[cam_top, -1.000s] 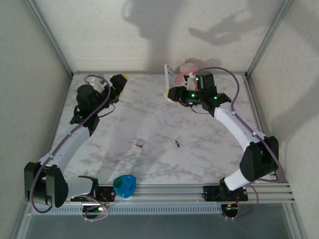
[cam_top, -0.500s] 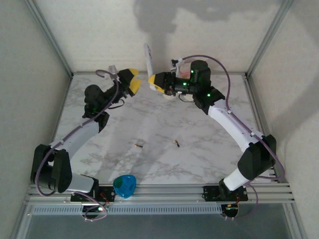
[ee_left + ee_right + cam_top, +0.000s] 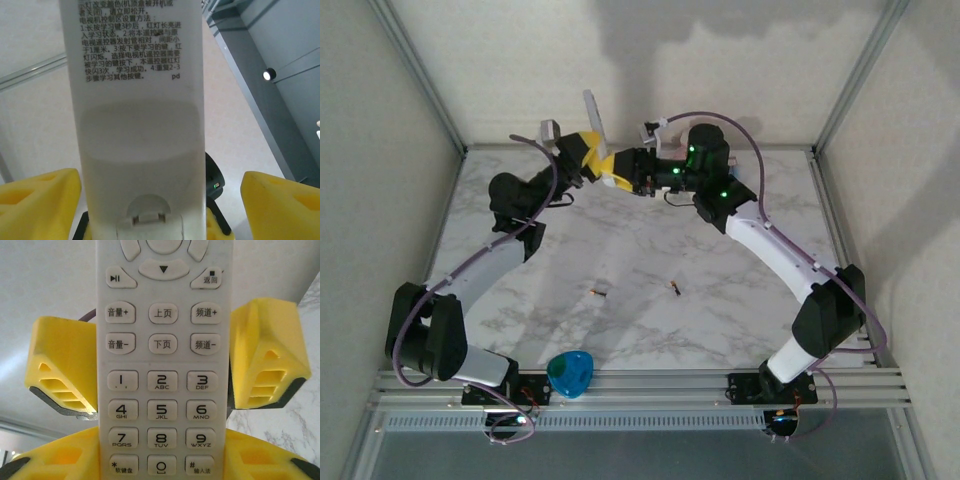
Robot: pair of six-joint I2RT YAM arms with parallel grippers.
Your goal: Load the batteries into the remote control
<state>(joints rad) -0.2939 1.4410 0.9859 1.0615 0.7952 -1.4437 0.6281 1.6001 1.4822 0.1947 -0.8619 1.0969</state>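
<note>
Progress: early. Both batteries lie loose on the table, well apart from the remote control, whose back cover looks shut.
Left to do: open the cover, fetch and seat both batteries.
Remote control: upright in the air near the table's far edge, between the grippers.
Right gripper: fingers pinch the remote control's lower end.
Left gripper: fingers spread either side of it, no grip.

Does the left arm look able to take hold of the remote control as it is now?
Likely yes: the left claw stands open astride the remote control, nothing between; the right claw holds only its lower end.
</note>
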